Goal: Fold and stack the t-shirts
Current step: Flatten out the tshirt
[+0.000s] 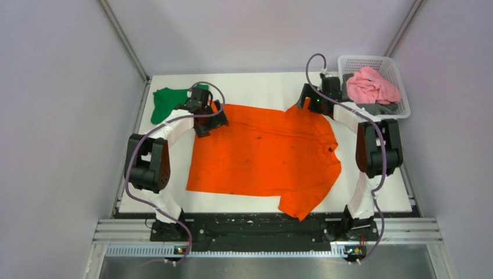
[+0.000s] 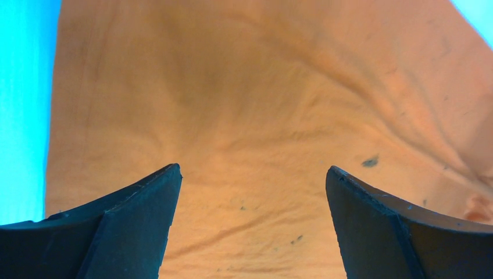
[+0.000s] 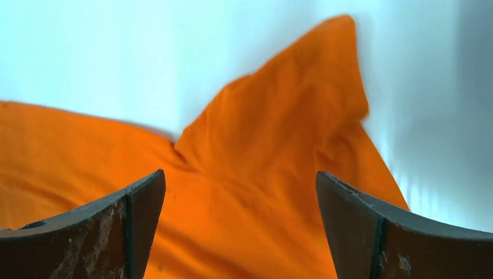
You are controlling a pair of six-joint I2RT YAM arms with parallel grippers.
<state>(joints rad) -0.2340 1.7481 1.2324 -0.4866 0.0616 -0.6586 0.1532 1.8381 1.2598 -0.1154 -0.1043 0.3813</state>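
Note:
The bright orange t-shirt (image 1: pixel 264 156) with small dark specks lies spread flat on the white table, one sleeve toward the near edge. My left gripper (image 1: pixel 207 118) is open over the shirt's far left corner; its wrist view shows orange cloth (image 2: pixel 250 116) between the spread jaws (image 2: pixel 253 174). My right gripper (image 1: pixel 307 103) is open over the far right sleeve; its wrist view shows that sleeve (image 3: pixel 279 133) between the spread jaws (image 3: pixel 239 180). A dark green shirt (image 1: pixel 168 102) lies crumpled at the far left. A pink garment (image 1: pixel 371 85) and a grey one (image 1: pixel 381 108) lie in the basket.
A white plastic basket (image 1: pixel 401 78) stands at the table's far right corner. The white table (image 1: pixel 261 87) is walled by grey panels on the left, right and back. A black rail runs along the near edge by the arm bases.

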